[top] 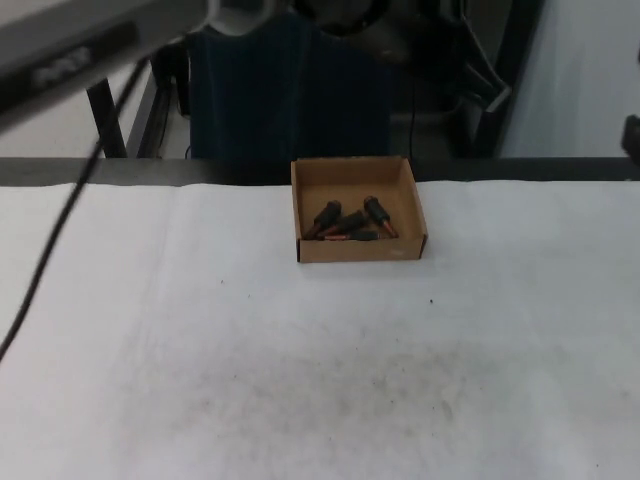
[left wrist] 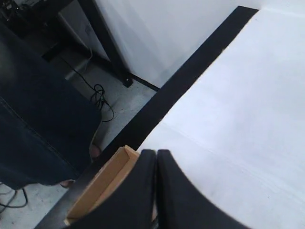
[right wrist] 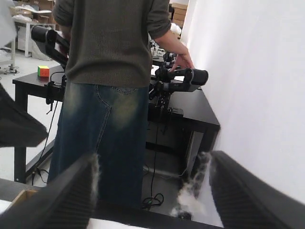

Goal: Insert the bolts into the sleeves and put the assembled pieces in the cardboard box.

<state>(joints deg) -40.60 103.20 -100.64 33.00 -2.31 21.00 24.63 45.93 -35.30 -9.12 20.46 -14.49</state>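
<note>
Guessing at what could've gone sideways from here. Spotted the cardboard box (top: 358,249) at the far middle of the desk (top: 130,171), close to its back edge, with a handful of assembled pieces (top: 350,222) lying loose inside, a couple of them touching. Found the left end effector (left wrist: 156,155) pinched fully shut on nothing, moving high above the desk. Found the right end effector (right wrist: 152,160) spread wide, also holding nothing, aimed out past the back edge.

Judged the job nearly wrapped, going by those pieces already boxed. Biggest worry, honestly: clipping a wall of that box with the left end effector on a careless swing. Looked like light cardboard on a smooth white sheet (top: 150,320), so probably easy to shove toward the back edge or tip over, dumping everything out. Also figured on a wide-open finger snagging the rim. Couldn't tell how firmly those pieces were pushed together, so maybe one working loose after a knock.
</note>
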